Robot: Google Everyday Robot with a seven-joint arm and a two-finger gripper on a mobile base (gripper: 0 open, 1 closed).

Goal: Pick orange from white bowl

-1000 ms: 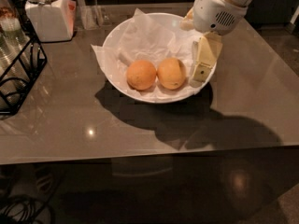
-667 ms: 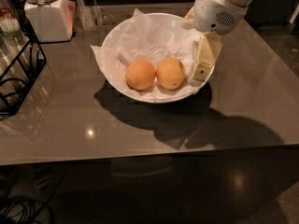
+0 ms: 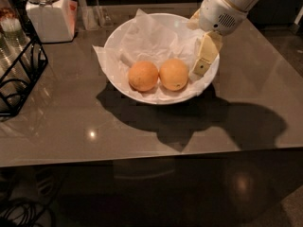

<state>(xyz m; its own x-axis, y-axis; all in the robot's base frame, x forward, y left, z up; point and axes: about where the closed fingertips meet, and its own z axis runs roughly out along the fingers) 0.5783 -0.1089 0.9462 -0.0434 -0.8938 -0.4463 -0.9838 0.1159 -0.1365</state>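
1. The orange (image 3: 173,74) lies in the white bowl (image 3: 161,100) on the counter (image 3: 71,122), just beside a deeper-coloured fruit (image 3: 143,76).
2. The claw (image 3: 202,66) hangs inside the bowl's right rim, just beside the orange. It is wide apart.

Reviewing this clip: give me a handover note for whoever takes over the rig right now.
Gripper: lowered into the white bowl at its right side, just right of the orange. The orange is not in it.
Things: the orange lies on the crumpled paper in the bowl, side by side with a deeper-orange fruit on its left. The bowl stands on the grey table.
Done: reach into the bowl.
Left: grasp the orange and lift it out.
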